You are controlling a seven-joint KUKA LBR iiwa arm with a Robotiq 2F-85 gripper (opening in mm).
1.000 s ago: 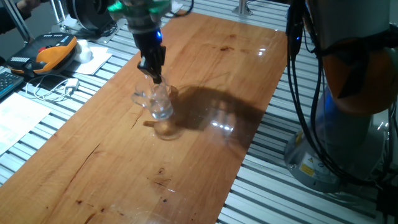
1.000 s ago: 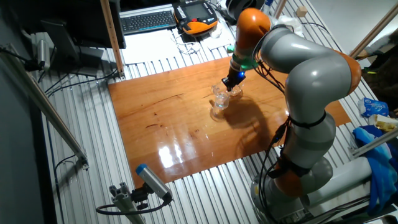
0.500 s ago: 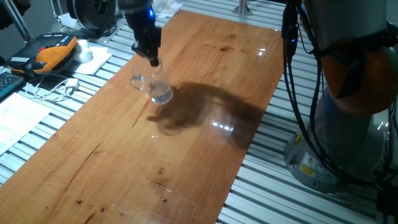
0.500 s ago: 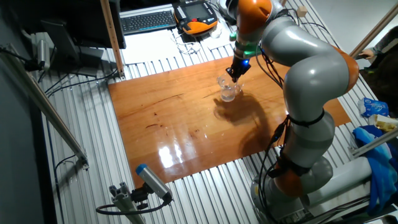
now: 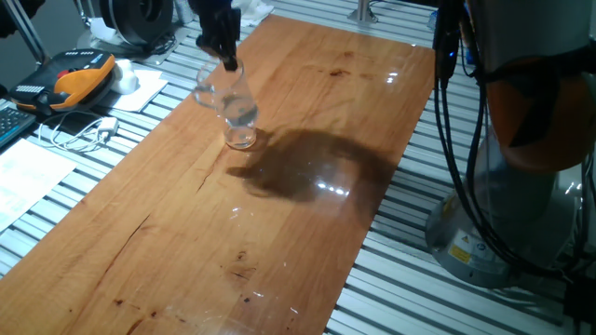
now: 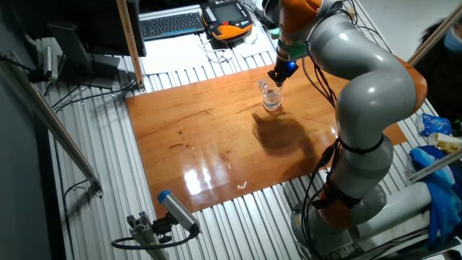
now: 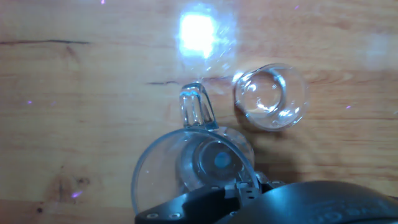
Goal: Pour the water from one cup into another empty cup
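My gripper (image 5: 223,58) is shut on the rim of the clear glass mug (image 5: 226,100), which hangs upright above the wooden table (image 5: 307,121) near its far left edge. The other fixed view shows the gripper (image 6: 279,74) with the mug (image 6: 269,96) under it. In the hand view I look down into the mug (image 7: 180,168), its loop handle (image 7: 196,111) pointing away. The small handle-less tumbler (image 7: 270,96) stands on the wood just right of the handle. I cannot make out the water. In the fixed views the tumbler is not separable from the mug.
An orange and black handset (image 5: 79,79), white cables (image 5: 84,130) and papers (image 5: 28,177) lie left of the table. The arm's base (image 5: 521,186) and black cables (image 5: 456,140) stand on the right. A keyboard (image 6: 172,24) sits beyond the far edge.
The gripper has risen with the mug and carried it toward the table's far edge. The mug's shadow now lies apart from it on the wood.
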